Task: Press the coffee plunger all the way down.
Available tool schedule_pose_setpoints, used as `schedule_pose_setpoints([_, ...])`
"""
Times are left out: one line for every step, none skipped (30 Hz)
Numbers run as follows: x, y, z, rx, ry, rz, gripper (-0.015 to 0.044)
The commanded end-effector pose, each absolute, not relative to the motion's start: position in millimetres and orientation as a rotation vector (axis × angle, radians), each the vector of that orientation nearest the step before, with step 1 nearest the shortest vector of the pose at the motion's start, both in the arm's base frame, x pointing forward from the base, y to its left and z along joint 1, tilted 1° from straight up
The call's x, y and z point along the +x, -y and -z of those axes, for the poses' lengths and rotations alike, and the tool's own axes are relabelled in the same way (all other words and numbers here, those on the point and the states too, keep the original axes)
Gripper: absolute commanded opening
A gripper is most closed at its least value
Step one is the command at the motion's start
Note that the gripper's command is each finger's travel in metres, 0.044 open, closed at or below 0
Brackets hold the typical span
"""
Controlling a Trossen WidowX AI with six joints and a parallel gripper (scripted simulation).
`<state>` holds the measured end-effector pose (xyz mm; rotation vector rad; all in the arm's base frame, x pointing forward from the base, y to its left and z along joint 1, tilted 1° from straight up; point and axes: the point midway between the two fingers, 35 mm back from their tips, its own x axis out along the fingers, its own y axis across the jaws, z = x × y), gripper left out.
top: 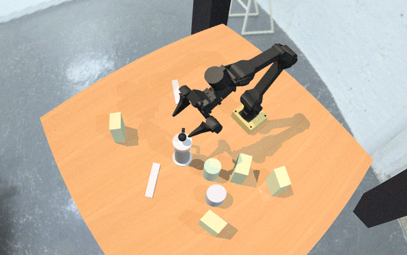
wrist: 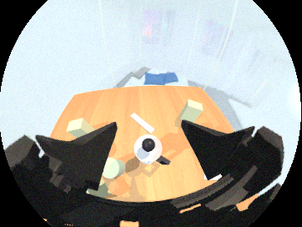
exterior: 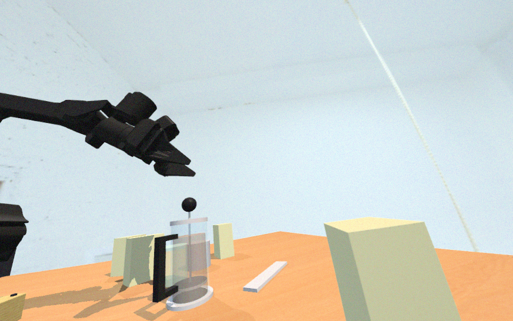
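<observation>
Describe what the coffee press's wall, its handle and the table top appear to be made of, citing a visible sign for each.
Press wall: probably glass or clear plastic; the blocks behind show through it. Handle: matte black, likely plastic, with no shine. Table top: looks like light orange wood or laminate, with faint grain streaks.
</observation>
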<state>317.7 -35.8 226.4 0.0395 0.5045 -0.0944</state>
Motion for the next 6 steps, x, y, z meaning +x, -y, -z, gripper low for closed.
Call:
schedule_pose_setpoints([316.4,35.3,-230.0,0.041,-0.498,0.092,0.044])
schedule_pose_setpoints([316.4,35.3,-230.0,0.041,-0.498,0.092,0.044])
schedule_pose_setpoints([316.4,35.3,-230.0,0.041,-0.498,0.092,0.044])
schedule_pose_setpoints([316.4,35.3,-230.0,0.041,-0.498,0.092,0.044])
schedule_pose_setpoints([316.4,35.3,-230.0,0.041,-0.498,0.092,0.044])
schedule_pose_setpoints([316.4,35.3,-230.0,0.041,-0.498,0.092,0.044])
